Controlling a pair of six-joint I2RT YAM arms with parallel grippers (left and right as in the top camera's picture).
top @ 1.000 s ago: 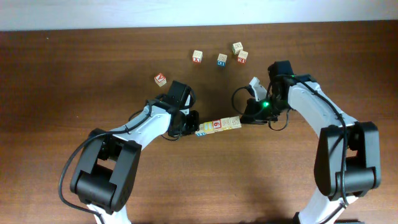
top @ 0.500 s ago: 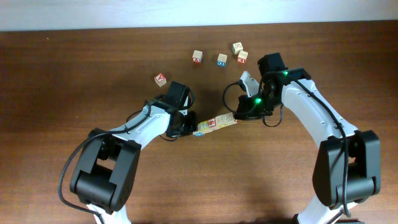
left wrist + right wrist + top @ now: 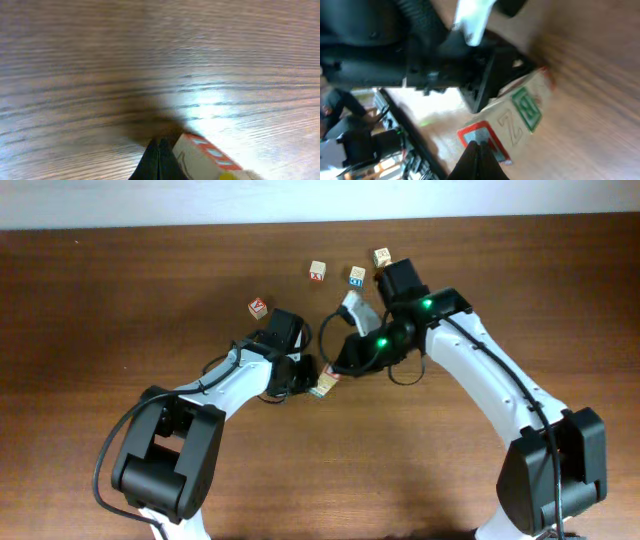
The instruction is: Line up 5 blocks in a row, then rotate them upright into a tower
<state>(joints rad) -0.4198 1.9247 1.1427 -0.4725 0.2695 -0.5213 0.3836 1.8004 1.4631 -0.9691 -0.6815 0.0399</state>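
Since the small pale-wood alphabet cubes (image 3: 324, 384) look light, hard and slippery, nudge their row's ends; it is tipped up steeply on the brown wooden surface (image 3: 120, 300) between left fingers (image 3: 156, 161) and right fingers (image 3: 479, 159), both pairs pinched shut, empty.

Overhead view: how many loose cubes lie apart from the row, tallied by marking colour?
Red-marked cubes: 2
Blue-marked cube: 1
Yellowish-marked cube: 1
Total: 4
The row of cubes lower down is mostly hidden, so it is not counted.
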